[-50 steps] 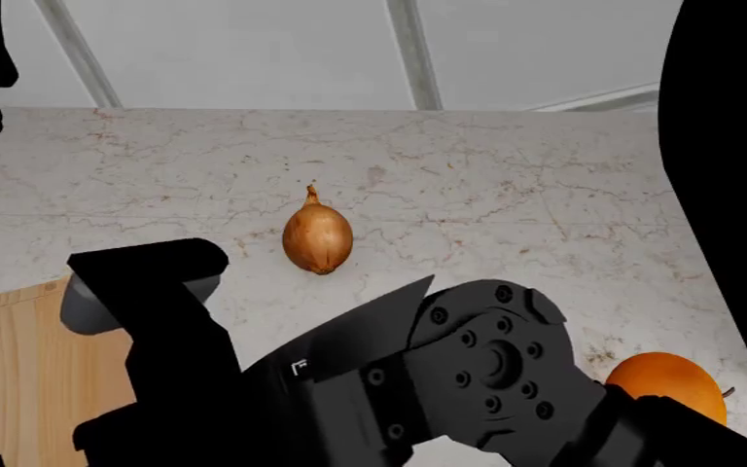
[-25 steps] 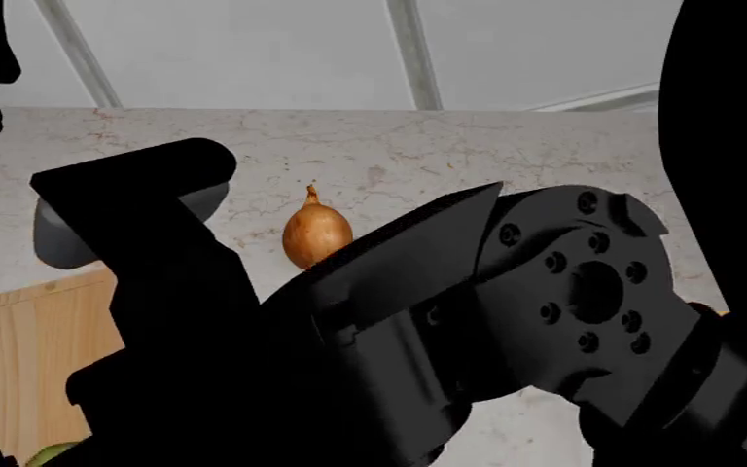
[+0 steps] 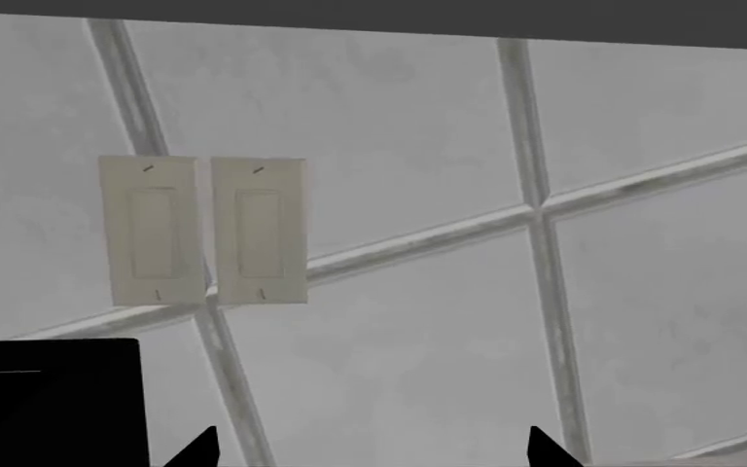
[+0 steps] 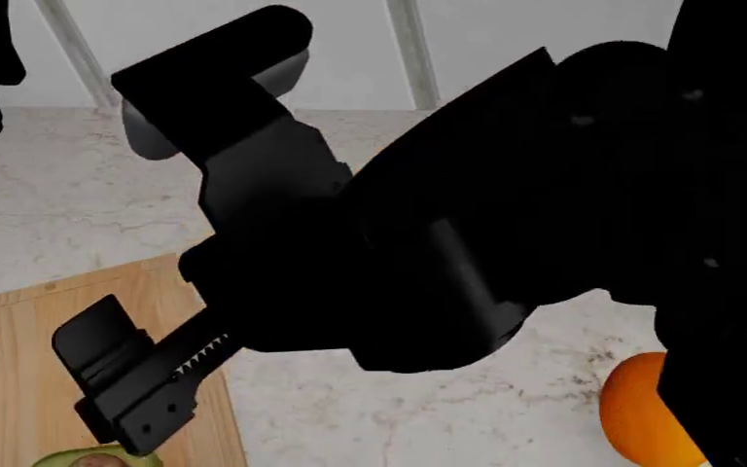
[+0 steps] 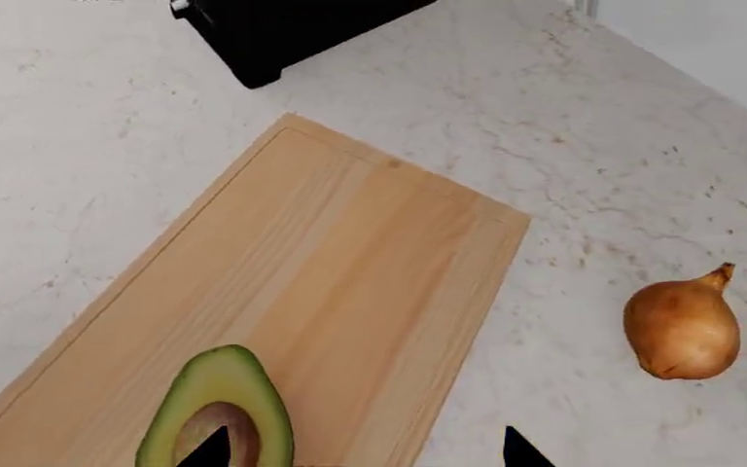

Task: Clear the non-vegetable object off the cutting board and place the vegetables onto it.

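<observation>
Avocado (image 5: pixel 218 409) lying on the cutting board (image 5: pixel 335 282), cut side up.
Onion (image 5: pixel 681 327) and orange (image 4: pixel 646 409) are sitting off it on the surface (image 5: pixel 75 126); jaw states I cannot tell.

A marble countertop (image 5: pixel 114 146) carries a wooden cutting board (image 5: pixel 335 263), an onion (image 5: pixel 681 326) at its three o'clock, and an orange (image 4: pixel 644 409).

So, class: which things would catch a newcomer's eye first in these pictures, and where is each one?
In the head view, a black robot arm fills most of the frame, with the orange fruit on the marble counter at the lower right. In the right wrist view, the halved avocado lies on the wooden cutting board, and the onion sits on the counter beside it.
</observation>
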Robot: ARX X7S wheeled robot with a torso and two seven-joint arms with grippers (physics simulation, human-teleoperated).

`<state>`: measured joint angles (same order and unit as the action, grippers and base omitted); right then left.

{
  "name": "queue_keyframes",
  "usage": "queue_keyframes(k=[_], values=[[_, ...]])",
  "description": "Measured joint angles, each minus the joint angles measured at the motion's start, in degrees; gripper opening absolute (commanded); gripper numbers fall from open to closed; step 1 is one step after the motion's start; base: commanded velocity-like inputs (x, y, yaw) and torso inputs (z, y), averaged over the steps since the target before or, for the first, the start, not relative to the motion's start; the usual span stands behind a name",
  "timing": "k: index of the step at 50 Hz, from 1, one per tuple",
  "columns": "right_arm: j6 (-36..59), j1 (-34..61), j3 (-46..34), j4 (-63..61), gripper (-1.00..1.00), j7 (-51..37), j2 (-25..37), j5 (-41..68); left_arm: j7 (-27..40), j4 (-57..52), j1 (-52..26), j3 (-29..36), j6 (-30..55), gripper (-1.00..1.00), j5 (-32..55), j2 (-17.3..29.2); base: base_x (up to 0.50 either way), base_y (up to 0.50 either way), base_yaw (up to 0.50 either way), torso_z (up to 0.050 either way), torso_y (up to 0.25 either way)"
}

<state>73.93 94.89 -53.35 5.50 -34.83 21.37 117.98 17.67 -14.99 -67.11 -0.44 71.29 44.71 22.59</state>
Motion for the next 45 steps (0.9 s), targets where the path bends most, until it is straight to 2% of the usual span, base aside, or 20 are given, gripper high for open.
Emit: queue_keyframes(k=[17,29,36,45], values=[[-1.08,3.78,-3.09,7.74,1.0,19.31,0.62,-24.07,-0.16,0.74,-0.05,0.71,-0.92,1.0,-0.16,0.31,0.0,0.0,0.0,0.0,0.0],[-5.2,4.44,-6.99,15.46,1.0,28.97,-0.85,-35.52,-0.14,1.18,-0.29,1.24,-1.34,1.0,-0.22,0.44,0.0,0.0,0.0,0.0,0.0],[-8.47,4.13,-8.74,20.21,1.0,33.17,-2.2,-40.11,-0.09,1.24,-0.25,1.47,-1.49,1.0,-0.17,0.53,0.0,0.0,0.0,0.0,0.0],[-17.61,2.9,-11.59,34.48,1.0,41.79,-7.09,-47.5,-0.09,1.57,-0.24,1.99,-1.87,1.0,-0.29,0.6,0.0,0.0,0.0,0.0,0.0]])
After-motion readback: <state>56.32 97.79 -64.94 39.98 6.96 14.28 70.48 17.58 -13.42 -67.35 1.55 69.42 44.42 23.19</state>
